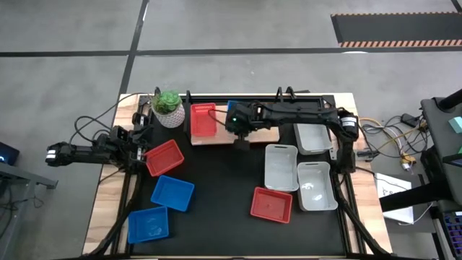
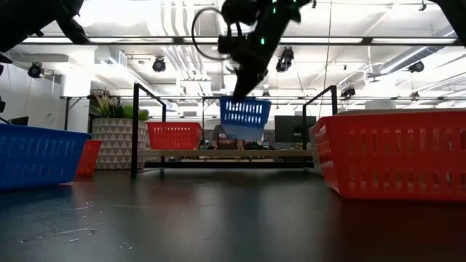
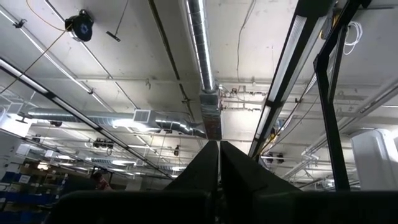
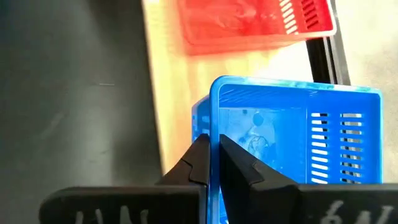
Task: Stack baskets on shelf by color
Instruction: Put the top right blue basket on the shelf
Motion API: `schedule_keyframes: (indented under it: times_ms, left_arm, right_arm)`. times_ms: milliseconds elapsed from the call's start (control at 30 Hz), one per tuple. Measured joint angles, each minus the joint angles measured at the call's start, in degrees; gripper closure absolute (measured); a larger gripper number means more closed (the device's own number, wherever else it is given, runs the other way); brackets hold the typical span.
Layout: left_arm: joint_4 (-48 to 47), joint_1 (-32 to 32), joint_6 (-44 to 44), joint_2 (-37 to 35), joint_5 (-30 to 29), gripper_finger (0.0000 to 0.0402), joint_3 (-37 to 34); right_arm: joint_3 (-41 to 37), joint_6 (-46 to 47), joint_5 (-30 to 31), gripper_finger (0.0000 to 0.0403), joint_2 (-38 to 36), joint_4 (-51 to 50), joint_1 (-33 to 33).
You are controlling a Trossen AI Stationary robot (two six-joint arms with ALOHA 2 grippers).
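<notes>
While stacking proceeds: early stage
Right hand (image 4: 212,163): pinching blue basket (image 4: 292,143) wall above shelf (image 4: 171,93)
Left hand (image 3: 219,180): closed, empty
Done: one red basket (image 1: 203,120) shelved
Left: seven on worktop (image 1: 216,195)

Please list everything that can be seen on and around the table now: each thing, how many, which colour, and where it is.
Red baskets: three; one on the shelf, one at the table's left, one front centre.
Blue baskets: three; two front left, one held above the shelf.
Whitish-grey baskets: three; right side.
Shelf: one, light wood, back centre.
Plant pot: one, white, green plant, back left.
Right gripper: shut on the blue basket's wall.
Left gripper: shut, at the table's left edge.
</notes>
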Motion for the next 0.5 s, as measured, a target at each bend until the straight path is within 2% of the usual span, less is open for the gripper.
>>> schedule_keyframes:
  times_ms: [167, 500]
  left_arm:
    - [0.04, 0.0, 0.03, -0.18, 0.0, 0.0402, 0.04]
    - [0.07, 0.0, 0.78, -0.28, -0.24, 0.0402, 0.04]
  right_arm:
    - [-4.15, -1.82, -0.39, 0.0391, 0.0, 7.38, -1.28]
    - [-5.17, -4.55, -2.36, 0.039, 0.57, 11.92, -1.32]
